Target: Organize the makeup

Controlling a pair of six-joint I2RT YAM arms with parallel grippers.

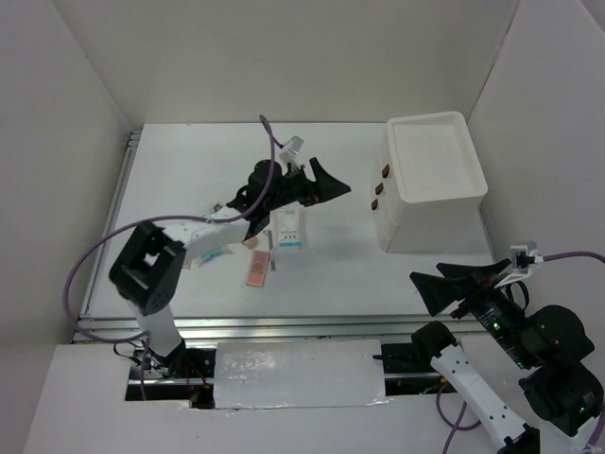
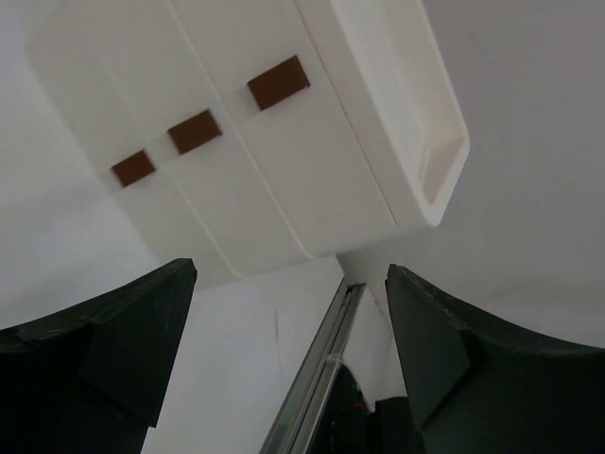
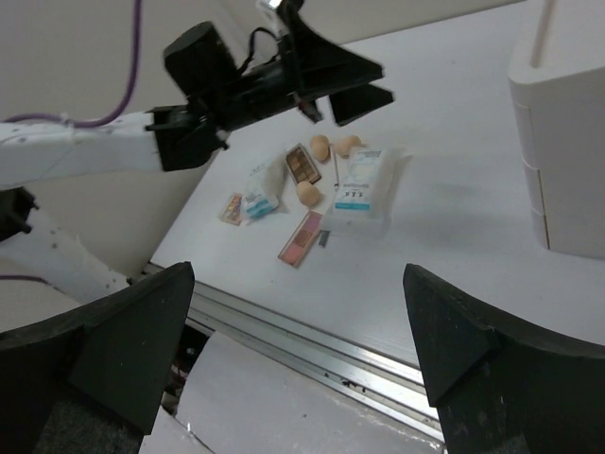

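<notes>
Now makeup [image 3: 359,184] lies below L tool [image 3: 378,82], wide & empty; R tool [image 3: 298,276] wide too, well apart.

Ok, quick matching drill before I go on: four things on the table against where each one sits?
Things:
1. white drawer box
2. pink palette
3. brown palette
4. large white-and-blue packet

Places:
A. of the makeup, nearest the front rail
B. far right, apart from the rest
C. the makeup's side facing the box
D. among the beige sponges

Pairs: 1-B, 2-A, 3-D, 4-C
</notes>
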